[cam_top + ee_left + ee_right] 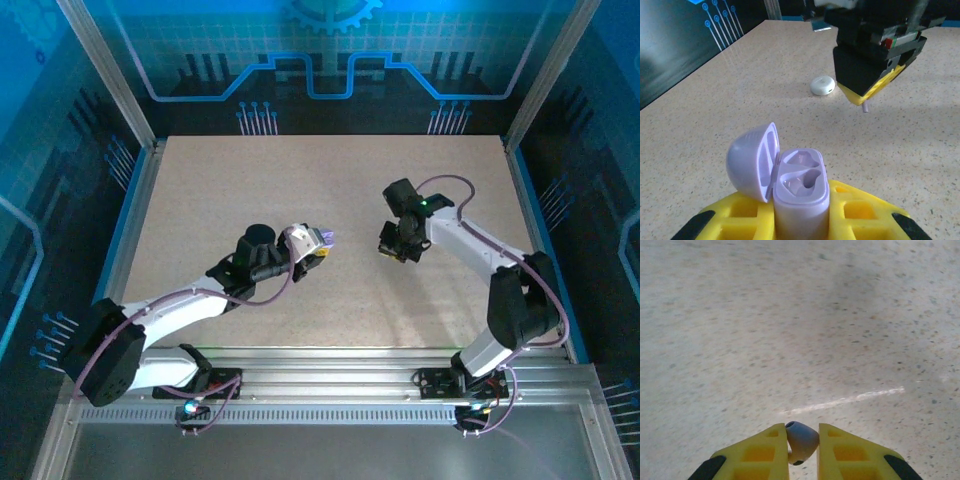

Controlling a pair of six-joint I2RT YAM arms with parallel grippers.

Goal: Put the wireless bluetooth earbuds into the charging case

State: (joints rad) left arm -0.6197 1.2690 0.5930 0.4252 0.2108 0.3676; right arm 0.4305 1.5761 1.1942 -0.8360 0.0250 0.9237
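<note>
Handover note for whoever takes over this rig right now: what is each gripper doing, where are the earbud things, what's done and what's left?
Left gripper: shut on the lavender charging case, lid open and tipped back to the left.
Right gripper: shut on a lavender earbud, held above the table, facing the case.
A white rounded item, probably a closed case, lies on the table beyond.
Done: case opened, one bud picked up.
Left: both sockets in the lavender case look empty, so seat this bud, then the others.
</note>
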